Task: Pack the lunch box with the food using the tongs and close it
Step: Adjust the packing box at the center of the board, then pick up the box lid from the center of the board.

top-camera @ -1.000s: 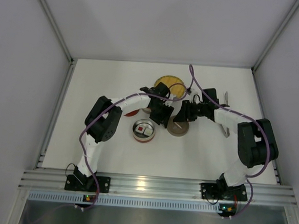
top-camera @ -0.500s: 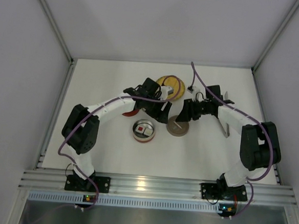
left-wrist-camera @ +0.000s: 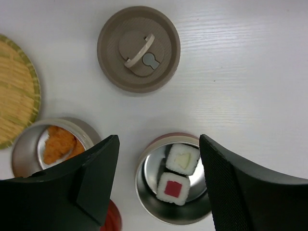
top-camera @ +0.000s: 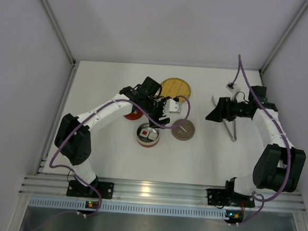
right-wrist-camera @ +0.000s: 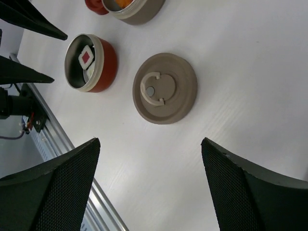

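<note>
Hovering the left gripper (left-wrist-camera: 159,142) above the table (left-wrist-camera: 250,72), jaws spread wide, grasping nothing. Looking straight down between its fingers (left-wrist-camera: 96,178) into the tin (left-wrist-camera: 144,192), standing upright and uncovered, red on the outside. Showing on the tin's floor a pale-centred cube (left-wrist-camera: 182,159) right beside a red-centred cube (left-wrist-camera: 173,187). Showing the cup (left-wrist-camera: 24,149) just left of the tin, apart from it, carrying the orange chunks (left-wrist-camera: 60,144). Catching the plate (left-wrist-camera: 17,91) at the left edge of that view, just beside the cup, mostly cut off. Catching also a red rounded piece (left-wrist-camera: 114,219) under the finger on that side, against the cup, too hidden for naming. Leaving the lid (left-wrist-camera: 139,48) off, lying handle-up on the table beyond both containers, touching neither. Holding the right gripper (right-wrist-camera: 150,142) released as well, jaws far apart, clasping nothing, raised over the table to the right of the lid. Aiming its camera back across the lid toward the tin and the cup. Leaving the tongs (top-camera: 232,132) flat on the table on the right side, just beside the right gripper in the top view, partly hidden under it, well apart from tin, cup and lid, grasped by neither gripper.
</note>
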{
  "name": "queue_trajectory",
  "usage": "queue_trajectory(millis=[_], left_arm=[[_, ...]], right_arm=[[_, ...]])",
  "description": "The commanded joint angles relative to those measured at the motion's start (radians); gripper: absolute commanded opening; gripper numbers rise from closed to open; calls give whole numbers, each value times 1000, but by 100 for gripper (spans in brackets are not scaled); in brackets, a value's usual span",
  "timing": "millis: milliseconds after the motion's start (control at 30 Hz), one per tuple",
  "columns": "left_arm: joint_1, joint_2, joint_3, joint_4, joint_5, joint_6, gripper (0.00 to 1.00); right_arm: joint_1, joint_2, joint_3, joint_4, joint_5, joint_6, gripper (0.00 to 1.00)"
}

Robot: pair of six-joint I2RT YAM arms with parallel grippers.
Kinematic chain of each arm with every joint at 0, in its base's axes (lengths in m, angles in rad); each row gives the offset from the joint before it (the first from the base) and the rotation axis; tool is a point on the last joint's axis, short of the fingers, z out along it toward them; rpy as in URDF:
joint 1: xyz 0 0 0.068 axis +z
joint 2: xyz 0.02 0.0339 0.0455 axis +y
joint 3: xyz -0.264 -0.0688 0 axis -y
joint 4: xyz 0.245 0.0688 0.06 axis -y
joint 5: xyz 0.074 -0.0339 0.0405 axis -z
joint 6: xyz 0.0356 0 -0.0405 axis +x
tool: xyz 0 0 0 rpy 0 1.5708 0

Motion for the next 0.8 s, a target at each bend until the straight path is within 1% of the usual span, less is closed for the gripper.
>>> queue_trajectory(millis=[0, 33, 67, 133, 167, 233, 267, 300, 333, 400, 500, 600, 700, 767], left_arm=[[-1, 61, 122, -135, 132, 357, 73], [-4, 76, 150, -153, 149, 426, 73], [-7, 102, 156, -152, 161, 454, 73], [-21, 135, 172, -131, 158, 508, 73], [-26, 156, 208, -140, 157, 522, 73], [-43, 245, 274, -189, 163, 563, 69], [-50, 276, 347, -248, 166, 572, 67], [-57, 337, 382, -278, 172, 580, 65], [-66, 365, 411, -292, 176, 574, 61], [-72, 423, 468, -275, 167, 548, 60], [-77, 468, 486, -234, 154, 530, 59], [-78, 497, 494, -223, 153, 537, 55], [-78, 517, 494, -220, 143, 557, 54], [-78, 524, 495, -197, 141, 542, 54]], right_arm=[[-160, -64, 56, -176, -127, -150, 85], [-189, -67, 61, -205, -139, -172, 86], [-243, -65, 70, -260, -159, -216, 86], [-288, -56, 75, -309, -179, -252, 86], [-327, -53, 69, -329, -192, -260, 86], [-357, -45, 61, -337, -221, -272, 86], [-375, -44, 58, -340, -224, -272, 86], [-383, -41, 55, -333, -222, -261, 86], [-389, -36, 55, -328, -219, -257, 86], [-410, -33, 58, -322, -229, -246, 87], [-426, -29, 55, -322, -236, -244, 87], [-433, -27, 40, -316, -238, -238, 87], [-437, -22, 30, -310, -244, -235, 87], [-437, -15, 29, -304, -252, -231, 87]])
